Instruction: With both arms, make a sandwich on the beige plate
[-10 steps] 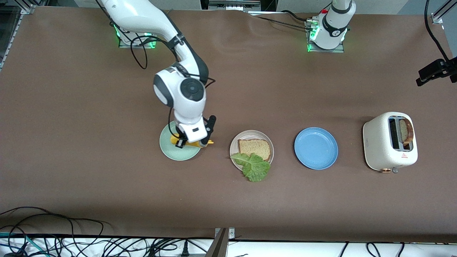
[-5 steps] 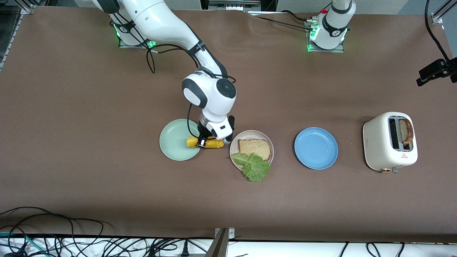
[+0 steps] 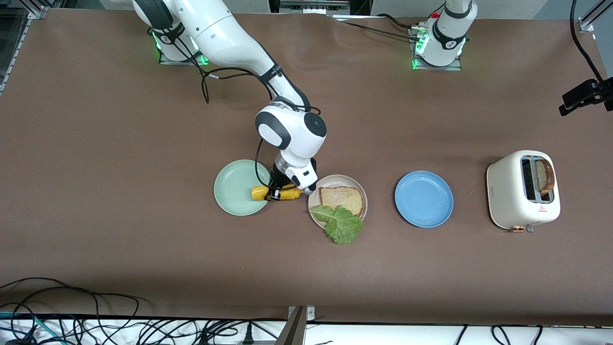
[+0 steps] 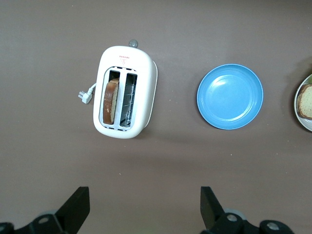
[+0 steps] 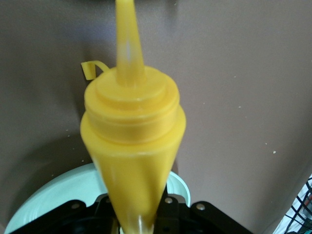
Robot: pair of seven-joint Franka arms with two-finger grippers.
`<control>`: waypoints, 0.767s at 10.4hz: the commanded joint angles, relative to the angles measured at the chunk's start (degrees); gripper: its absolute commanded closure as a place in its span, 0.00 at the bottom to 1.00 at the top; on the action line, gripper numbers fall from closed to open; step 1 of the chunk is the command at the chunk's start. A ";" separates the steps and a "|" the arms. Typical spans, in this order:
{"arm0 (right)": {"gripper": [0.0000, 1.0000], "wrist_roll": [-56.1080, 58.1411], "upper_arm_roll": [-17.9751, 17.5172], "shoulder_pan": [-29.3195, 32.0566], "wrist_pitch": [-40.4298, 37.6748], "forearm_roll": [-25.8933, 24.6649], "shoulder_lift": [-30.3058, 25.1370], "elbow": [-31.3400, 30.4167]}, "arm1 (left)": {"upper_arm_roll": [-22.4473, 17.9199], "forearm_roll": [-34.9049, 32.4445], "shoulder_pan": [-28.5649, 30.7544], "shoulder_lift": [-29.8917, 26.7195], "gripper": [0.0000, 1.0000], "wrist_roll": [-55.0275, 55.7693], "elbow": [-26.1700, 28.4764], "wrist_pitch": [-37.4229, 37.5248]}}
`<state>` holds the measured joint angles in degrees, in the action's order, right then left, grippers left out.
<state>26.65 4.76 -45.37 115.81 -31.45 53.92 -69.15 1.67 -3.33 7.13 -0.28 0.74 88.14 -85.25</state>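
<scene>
Brown desk: right tool clamps yellow squeeze bottle sideways, close to beige plate; left tool waits, fingers apart.

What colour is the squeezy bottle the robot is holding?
Yellow all over. The squeeze bottle shows best in the right wrist view.

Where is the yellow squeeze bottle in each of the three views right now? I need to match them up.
Front view: yellow squeeze bottle lies sideways in the right gripper, between the mint green plate and the beige plate.
Right wrist view: it fills the middle, nozzle pointing away from the camera.
Left wrist view: not in it.
Shared landmark: the mint green plate, front and right wrist views.
</scene>
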 commanded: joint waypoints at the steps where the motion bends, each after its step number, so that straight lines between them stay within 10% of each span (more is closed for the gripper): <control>1: 1.00 -0.55 0.16 -0.33 -1.38 -1.25 1.63 2.62 | 0.36 -1.15 0.43 0.72 0.00 0.05 -1.66 0.79; 8: 1.00 -0.02 0.42 4.49 -9.63 9.80 -5.74 5.34 | 0.36 -1.06 1.57 0.72 0.00 0.05 -1.57 0.79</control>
<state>25.23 5.34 -42.22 109.16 -24.84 51.54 -63.86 1.57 -3.33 8.35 -0.26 0.75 88.14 -85.25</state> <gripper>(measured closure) 0.744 0.000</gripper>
